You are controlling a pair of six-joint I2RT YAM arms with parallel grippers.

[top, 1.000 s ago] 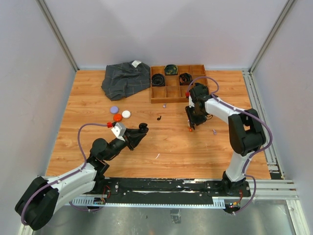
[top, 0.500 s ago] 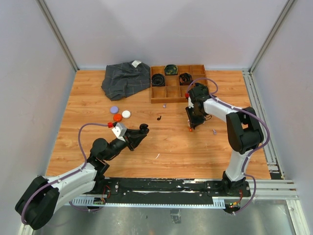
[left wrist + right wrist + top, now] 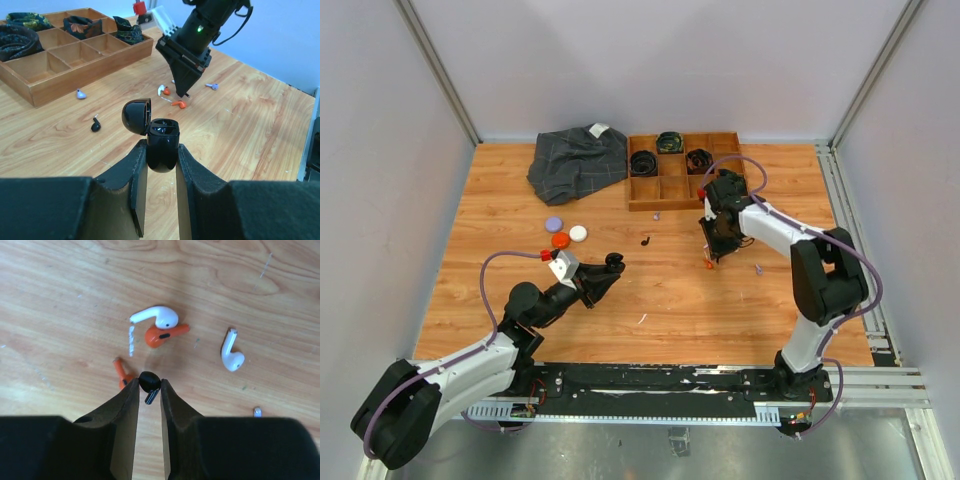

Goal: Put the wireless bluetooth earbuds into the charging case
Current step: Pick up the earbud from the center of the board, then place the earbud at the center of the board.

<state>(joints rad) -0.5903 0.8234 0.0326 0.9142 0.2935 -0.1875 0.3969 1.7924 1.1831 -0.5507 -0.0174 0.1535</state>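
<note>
Black earbud between near-closed right jaws

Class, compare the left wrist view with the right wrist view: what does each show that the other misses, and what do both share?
Only left wrist: the open black charging case clamped in the left gripper, and the wooden tray. Only right wrist: the black earbud pinched in the right gripper. Both: the white earbud and orange earbud lying together on the table.

walls: pale grey — table: wood-plank top | rail: black, near edge
</note>
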